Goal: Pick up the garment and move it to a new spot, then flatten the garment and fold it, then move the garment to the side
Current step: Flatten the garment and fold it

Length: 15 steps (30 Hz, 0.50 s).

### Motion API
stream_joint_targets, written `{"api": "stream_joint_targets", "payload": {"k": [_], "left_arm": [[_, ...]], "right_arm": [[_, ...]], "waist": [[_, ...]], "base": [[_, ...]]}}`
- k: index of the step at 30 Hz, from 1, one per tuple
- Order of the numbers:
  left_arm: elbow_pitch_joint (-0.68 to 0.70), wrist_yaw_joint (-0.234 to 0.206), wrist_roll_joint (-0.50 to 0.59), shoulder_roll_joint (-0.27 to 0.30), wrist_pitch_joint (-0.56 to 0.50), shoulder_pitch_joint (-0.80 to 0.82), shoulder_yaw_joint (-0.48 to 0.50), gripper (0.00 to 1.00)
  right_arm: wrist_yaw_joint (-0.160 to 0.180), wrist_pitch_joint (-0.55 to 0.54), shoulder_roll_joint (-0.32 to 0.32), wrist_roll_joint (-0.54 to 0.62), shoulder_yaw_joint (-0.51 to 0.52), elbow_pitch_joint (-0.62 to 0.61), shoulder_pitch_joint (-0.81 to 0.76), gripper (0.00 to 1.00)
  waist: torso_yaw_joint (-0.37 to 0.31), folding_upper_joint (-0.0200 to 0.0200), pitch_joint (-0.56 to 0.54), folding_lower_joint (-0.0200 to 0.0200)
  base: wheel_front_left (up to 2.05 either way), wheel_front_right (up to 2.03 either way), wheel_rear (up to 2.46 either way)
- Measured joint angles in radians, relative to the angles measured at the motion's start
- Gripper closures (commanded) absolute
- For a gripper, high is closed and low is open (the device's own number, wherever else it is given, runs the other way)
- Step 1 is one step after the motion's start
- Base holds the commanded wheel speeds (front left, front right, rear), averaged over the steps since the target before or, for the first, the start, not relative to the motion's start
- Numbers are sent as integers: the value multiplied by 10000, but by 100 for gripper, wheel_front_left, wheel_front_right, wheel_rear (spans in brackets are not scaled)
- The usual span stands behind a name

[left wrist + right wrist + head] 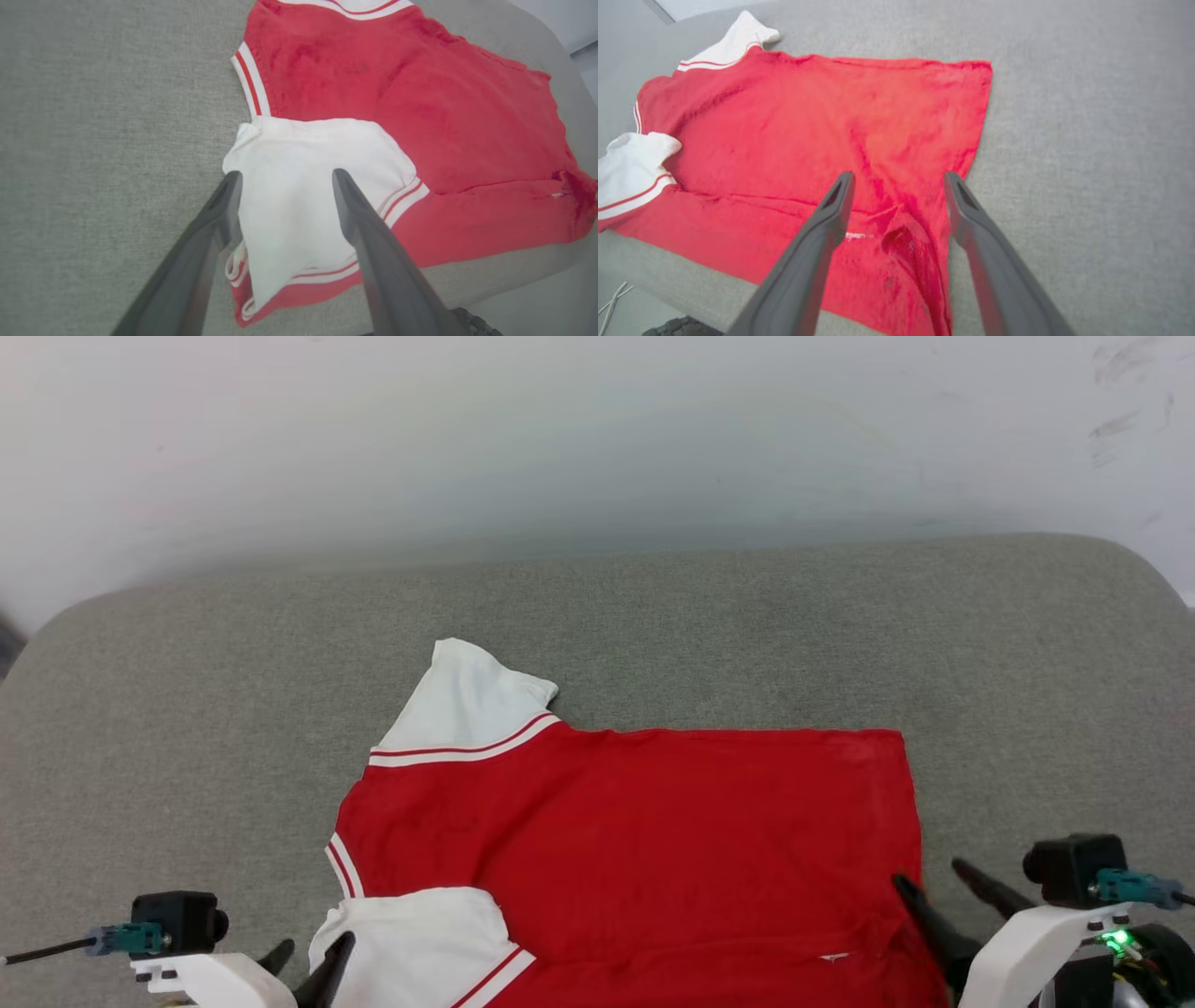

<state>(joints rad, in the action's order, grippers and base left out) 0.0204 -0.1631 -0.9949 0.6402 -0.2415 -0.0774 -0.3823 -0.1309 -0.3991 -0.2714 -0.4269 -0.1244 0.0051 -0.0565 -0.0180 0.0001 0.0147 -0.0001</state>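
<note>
The left hand [286, 173] stands wide open and holds nothing. Its two long, dark, smooth fingers taper to blunt tips spread over the near white sleeve [303, 149], one tip at the sleeve's left edge and the other above its middle. Whether the tips press the cloth or hang just above it is hard to judge from this angle. The right hand [900, 175] is equally wide open and empty, its fingers straddling the near right corner of the garment [653, 821], where the red cloth is bunched into a few soft ridges and a small pocket-like fold. Just left of that fold sits a small white mark [854, 235], perhaps a label. The garment is a soft knit T-shirt, its red body spread mostly flat, neckline to the left and straight hem to the right. A long crease runs along its near side. The near sleeve is turned in over the red body, its cuff trimmed with a thin red stripe, and the far sleeve [462, 695] sticks out toward the far left, with matching red-and-white stripes where it joins the body. The shirt lies on the near middle of a grey surface [653, 616] with a coarse woven, felt-like cover and rounded far corners, its near side close to the surface's near edge. Behind the surface is a pale, scuffed wall [560, 429].
</note>
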Motion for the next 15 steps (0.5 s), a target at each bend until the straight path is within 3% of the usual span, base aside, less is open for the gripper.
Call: {"api": "stream_joint_targets", "payload": {"k": [7,15], "left_arm": [[548,-142,1020,-100,1524,534,301,0],[625,-136,2059,-405,2780,2049,420,0]], "right_arm": [[2,2182,614,1517,621,-489,332,0],[0,2953,1319,2197,905,-857,1310,0]], "waist": [[-218,0,-23,0],[-477,0,793,1]], "base": [[0,0,0],[0,0,0]]}}
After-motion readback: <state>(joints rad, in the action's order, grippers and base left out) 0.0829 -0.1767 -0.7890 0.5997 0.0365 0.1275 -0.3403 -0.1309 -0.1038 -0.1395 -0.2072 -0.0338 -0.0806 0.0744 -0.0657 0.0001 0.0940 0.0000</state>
